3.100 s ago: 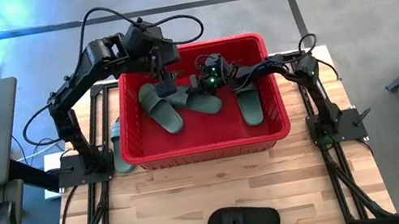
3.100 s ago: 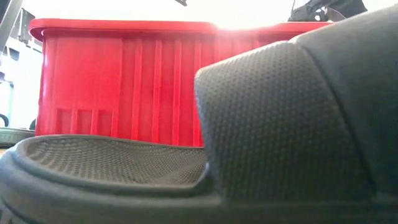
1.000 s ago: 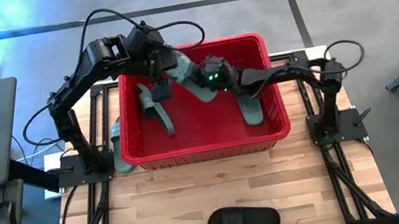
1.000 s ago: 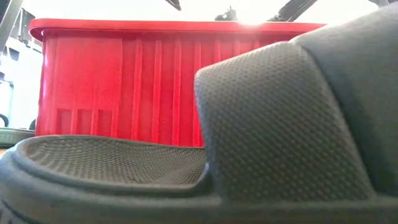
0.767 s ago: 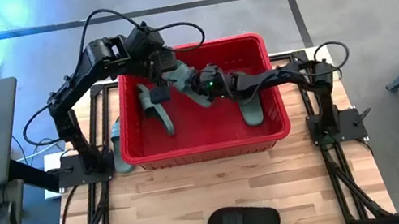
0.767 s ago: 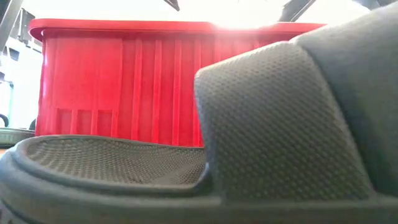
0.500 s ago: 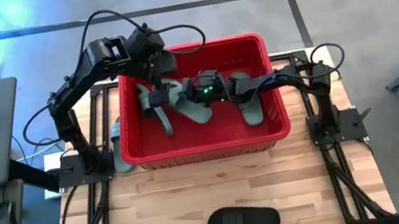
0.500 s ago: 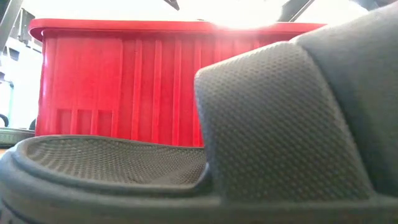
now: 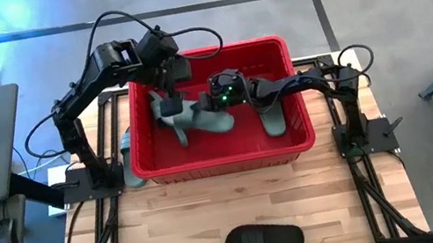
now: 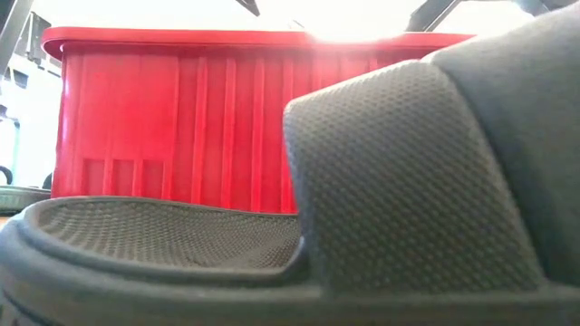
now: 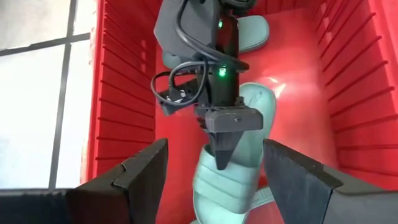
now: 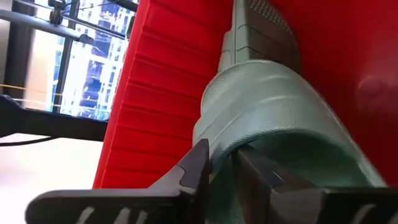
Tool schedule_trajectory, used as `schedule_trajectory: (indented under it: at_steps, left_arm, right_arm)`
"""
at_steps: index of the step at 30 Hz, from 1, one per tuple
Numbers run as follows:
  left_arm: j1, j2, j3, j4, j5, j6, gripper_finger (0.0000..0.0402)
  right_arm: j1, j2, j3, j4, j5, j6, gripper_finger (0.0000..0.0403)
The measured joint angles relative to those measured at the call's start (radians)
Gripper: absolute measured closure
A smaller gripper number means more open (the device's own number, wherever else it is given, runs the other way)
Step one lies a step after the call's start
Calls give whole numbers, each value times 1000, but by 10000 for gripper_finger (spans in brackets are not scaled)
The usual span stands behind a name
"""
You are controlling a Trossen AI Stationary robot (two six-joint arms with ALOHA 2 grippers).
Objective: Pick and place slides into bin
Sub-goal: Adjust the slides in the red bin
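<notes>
Right pincer (image 9: 214, 115) pinches a green slide (image 9: 199, 121) low inside the red bin (image 9: 232, 156) — release likely next; left pincer (image 9: 170, 103) spread above

Glossy ribbed red plastic bin (image 9: 300, 129) — matt, pebble-textured foam slides (image 11: 227, 177) inside — on a pale wooden table (image 9: 240, 202).

Two dark, near-black jointed arms, each on a black metal frame base. Loose black cables loop along both. Right gripper (image 11: 224, 146): grey-black housing, small green lights, coiled cable, tapered dark fingers. Left gripper (image 11: 214, 180): broad, angular matte-black fingers (image 11: 134, 177) with bevelled edges.
</notes>
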Motion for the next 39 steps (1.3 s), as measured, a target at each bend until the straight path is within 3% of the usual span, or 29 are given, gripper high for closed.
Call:
schedule_trajectory:
  at_steps: [16, 30, 35, 39]
  left_arm:
    - [0, 4, 0, 103, -10, 0, 156]
    - [0, 4, 0, 110, -10, 0, 156]
    - [0, 4, 0, 110, -10, 0, 156]
    - [0, 4, 0, 109, -10, 0, 156]
  right_arm:
    - [-4, 0, 0, -42, 95, -40, 345]
    - [-24, -3, 0, -113, 34, -95, 345]
    - [-46, -3, 0, -110, 1, -71, 326]
    - [-59, -3, 0, -112, -42, -53, 288]
